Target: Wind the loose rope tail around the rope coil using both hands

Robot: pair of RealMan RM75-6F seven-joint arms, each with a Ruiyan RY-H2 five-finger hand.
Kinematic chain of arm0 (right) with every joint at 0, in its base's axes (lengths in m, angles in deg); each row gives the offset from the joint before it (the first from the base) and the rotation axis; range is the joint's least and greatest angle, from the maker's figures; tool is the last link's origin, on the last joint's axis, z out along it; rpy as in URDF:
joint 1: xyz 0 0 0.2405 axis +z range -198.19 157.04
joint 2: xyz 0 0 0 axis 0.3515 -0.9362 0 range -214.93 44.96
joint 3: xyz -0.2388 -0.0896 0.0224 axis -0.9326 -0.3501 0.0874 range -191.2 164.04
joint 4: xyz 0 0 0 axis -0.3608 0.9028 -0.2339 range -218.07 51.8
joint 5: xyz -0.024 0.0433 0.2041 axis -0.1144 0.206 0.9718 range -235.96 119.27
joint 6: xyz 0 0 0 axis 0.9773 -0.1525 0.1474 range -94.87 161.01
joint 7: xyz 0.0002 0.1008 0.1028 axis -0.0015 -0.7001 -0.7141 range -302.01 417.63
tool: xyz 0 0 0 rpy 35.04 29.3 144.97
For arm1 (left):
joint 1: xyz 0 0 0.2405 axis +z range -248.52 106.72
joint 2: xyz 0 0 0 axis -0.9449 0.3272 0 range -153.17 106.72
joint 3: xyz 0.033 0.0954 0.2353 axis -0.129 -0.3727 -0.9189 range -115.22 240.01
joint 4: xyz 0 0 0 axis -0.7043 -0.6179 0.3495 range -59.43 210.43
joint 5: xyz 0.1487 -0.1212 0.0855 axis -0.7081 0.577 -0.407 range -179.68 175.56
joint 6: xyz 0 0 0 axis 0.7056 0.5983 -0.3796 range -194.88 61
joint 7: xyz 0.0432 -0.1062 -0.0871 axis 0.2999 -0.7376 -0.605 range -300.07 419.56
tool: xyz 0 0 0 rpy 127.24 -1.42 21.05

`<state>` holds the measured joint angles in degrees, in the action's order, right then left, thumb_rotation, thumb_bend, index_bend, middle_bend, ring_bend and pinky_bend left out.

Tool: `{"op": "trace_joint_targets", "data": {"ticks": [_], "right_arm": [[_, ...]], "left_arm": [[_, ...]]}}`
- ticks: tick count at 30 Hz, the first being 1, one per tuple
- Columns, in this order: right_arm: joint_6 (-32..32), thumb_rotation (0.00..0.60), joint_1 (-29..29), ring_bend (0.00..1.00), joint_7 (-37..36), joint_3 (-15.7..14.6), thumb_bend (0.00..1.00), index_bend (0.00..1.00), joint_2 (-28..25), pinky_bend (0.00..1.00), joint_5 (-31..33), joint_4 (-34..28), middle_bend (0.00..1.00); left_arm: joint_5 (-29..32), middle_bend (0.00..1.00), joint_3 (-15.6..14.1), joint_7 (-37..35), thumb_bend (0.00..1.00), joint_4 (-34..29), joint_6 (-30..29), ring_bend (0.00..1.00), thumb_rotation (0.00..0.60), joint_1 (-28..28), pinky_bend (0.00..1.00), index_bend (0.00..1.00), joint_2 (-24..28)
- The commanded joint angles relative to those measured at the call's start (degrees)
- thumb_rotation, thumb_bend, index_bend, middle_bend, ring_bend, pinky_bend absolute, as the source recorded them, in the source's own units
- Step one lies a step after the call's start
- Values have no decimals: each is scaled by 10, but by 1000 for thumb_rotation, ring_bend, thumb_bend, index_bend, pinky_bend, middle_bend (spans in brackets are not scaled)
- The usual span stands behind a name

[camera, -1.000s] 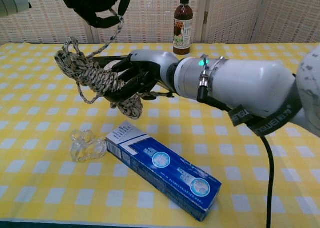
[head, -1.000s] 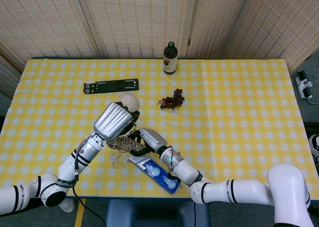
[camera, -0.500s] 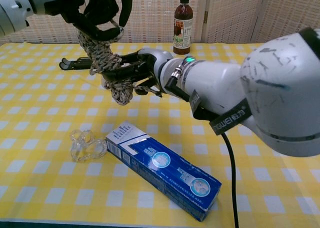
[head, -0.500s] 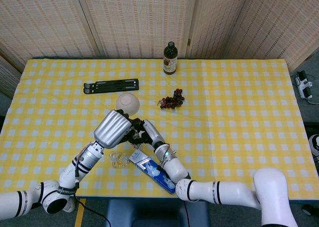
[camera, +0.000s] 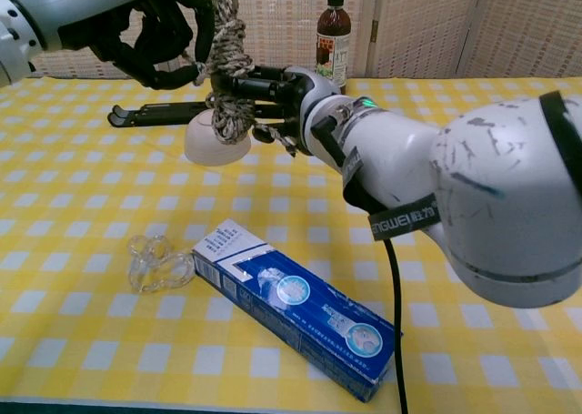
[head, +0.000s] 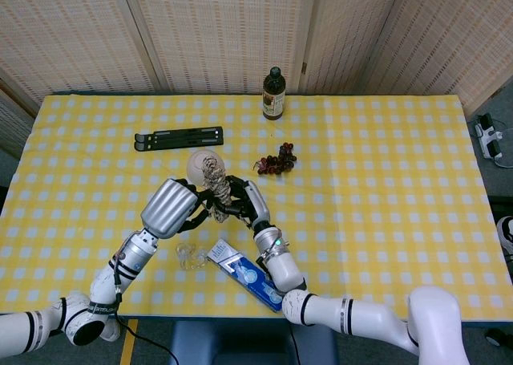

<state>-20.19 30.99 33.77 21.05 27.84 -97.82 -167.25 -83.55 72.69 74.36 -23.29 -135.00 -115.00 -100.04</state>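
Rope coil (camera: 227, 59) now higher, upright

Rope coil (camera: 227, 41) top (chest view) cut off.

The right hand (camera: 273, 95) grips the upright rope coil (camera: 227, 64) above the table — the left hand (camera: 159, 36) curls beside it — between a white bowl (camera: 205, 146) and blue box (camera: 300, 309).

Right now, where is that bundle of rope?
The rope coil is held upright above the table between both hands, left of centre in both views, just in front of the white bowl.
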Motion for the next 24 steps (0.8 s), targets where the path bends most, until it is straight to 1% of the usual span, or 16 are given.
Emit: {"op": "trace_joint_targets", "data": {"ticks": [1, 8, 13, 19, 24], "right_arm": [[8, 600, -18, 1000, -38, 13, 511, 1000, 3, 893, -37, 7, 873], [46, 600, -46, 1000, -93, 9, 510, 1000, -28, 893, -102, 0, 873], [72, 600, -62, 1000, -119, -3, 511, 1000, -57, 893, -151, -10, 873], [73, 600, -75, 1000, -121, -29, 510, 1000, -87, 893, -210, -37, 873], [60, 600, -79, 1000, -99, -49, 510, 1000, -107, 893, -244, -43, 873]], "left_arm": [[4, 880, -1, -22, 523, 6, 3, 758, 600, 7, 704, 633, 2], [22, 880, 3, -67, 523, 15, 15, 757, 600, 16, 704, 633, 10], [36, 880, 9, -96, 524, 27, 24, 757, 600, 20, 704, 633, 16], [40, 880, 13, -110, 524, 37, 24, 755, 600, 26, 704, 633, 21], [39, 880, 14, -118, 523, 41, 23, 755, 600, 31, 704, 633, 24]]}}
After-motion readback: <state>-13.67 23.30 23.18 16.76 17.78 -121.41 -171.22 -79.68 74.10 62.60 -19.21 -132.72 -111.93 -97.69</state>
